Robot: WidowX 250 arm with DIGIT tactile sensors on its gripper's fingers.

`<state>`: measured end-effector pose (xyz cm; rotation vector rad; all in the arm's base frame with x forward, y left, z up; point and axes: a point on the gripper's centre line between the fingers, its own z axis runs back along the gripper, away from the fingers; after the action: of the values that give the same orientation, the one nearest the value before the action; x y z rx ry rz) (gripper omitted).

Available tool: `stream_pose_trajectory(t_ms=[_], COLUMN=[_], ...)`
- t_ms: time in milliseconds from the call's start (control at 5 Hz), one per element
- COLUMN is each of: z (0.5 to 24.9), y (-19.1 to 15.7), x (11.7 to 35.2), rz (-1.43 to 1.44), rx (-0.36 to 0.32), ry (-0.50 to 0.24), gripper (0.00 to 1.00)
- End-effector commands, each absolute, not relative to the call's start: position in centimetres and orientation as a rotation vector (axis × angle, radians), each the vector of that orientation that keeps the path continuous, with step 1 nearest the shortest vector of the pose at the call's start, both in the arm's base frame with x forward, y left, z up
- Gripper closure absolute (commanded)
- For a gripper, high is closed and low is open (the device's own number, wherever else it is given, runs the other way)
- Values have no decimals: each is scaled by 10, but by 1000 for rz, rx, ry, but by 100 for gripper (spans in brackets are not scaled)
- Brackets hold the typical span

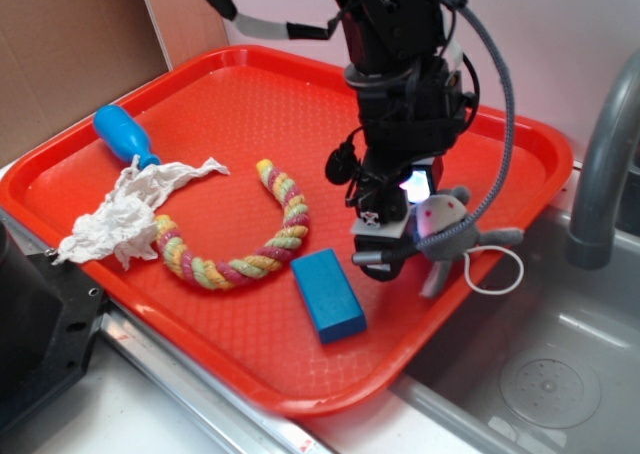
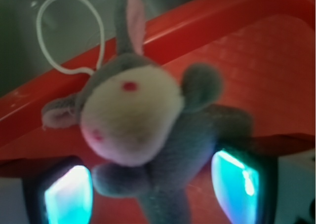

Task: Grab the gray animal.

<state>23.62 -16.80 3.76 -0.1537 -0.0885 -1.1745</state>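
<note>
At the right edge of the red tray (image 1: 120, 114), beside the steel sink (image 1: 560, 374), the gripper (image 1: 400, 236) hung over the gray animal (image 1: 447, 227). The plush mouse sat right at the tray's rim, partly out over the sink side, its thin white string loop (image 1: 500, 274) dangling past the rim. In the wrist view the mouse (image 2: 148, 135) filled the frame, blurry and close: whitish face, small red marks, pink-lined ears, gray body. The two fingers (image 2: 66, 194) showed at the bottom corners, glowing cyan, one on each side of the body. Jaws were spread and flanking the toy; could not tell for sure whether the pads touched it, but they did not look clamped tight. From the exterior view one finger was just beside the mouse on its left, the other just behind it.

Elsewhere on the tray: blue block (image 1: 328, 294) near the front, just left of the gripper, apart from it. Multicoloured braided rope (image 1: 250, 244) curved in a U in the middle. Crumpled white rag (image 1: 125, 214) at left, touching the rope's end. Blue handle-shaped thing (image 1: 122, 134) at far left, touching the rag. Gray faucet (image 1: 605, 164) stood at right of the sink.
</note>
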Motion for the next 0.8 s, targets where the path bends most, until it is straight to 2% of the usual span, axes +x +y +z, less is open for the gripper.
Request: stream_pose_trajectory(t_ms=[0, 200, 400, 600], z=[76, 113, 122, 104], y=[-161, -142, -142, -155], x=[224, 223, 227, 226], rz=[-1216, -1232, -1317, -1410], rx=[-34, -57, -130, -152], ry=[-224, -313, -312, -248], gripper=[0, 0, 0, 0])
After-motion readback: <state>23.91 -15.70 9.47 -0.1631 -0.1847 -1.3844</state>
